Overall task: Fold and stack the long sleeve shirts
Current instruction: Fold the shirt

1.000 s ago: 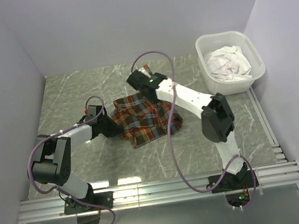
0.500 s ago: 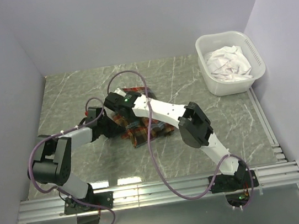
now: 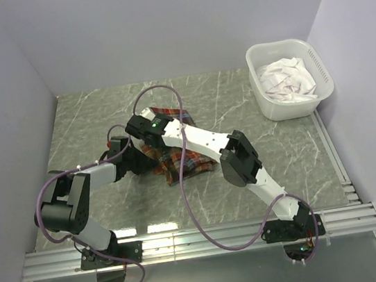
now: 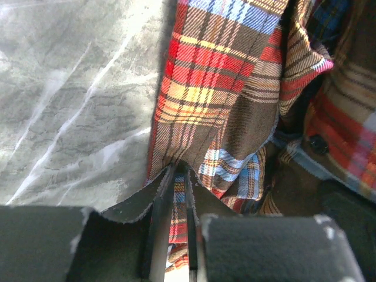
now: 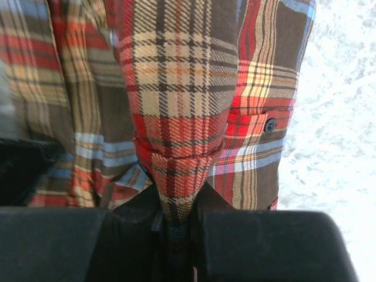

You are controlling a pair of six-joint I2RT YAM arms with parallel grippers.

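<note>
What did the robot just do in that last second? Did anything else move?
The right gripper, shut on the plaid shirt, swept from the shirt's far right side over to its left, folding that part across, so the shirt now looks narrower. The left gripper stayed at the shirt's left edge, pinching it. The white basket and the white laundry in it did not move.

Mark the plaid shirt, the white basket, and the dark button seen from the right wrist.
plaid shirt (image 3: 195,165): top external view, near edge of the bunched cloth.
white basket (image 3: 292,109): top external view, its near wall.
dark button (image 5: 270,125): right wrist view, the button's face.
</note>
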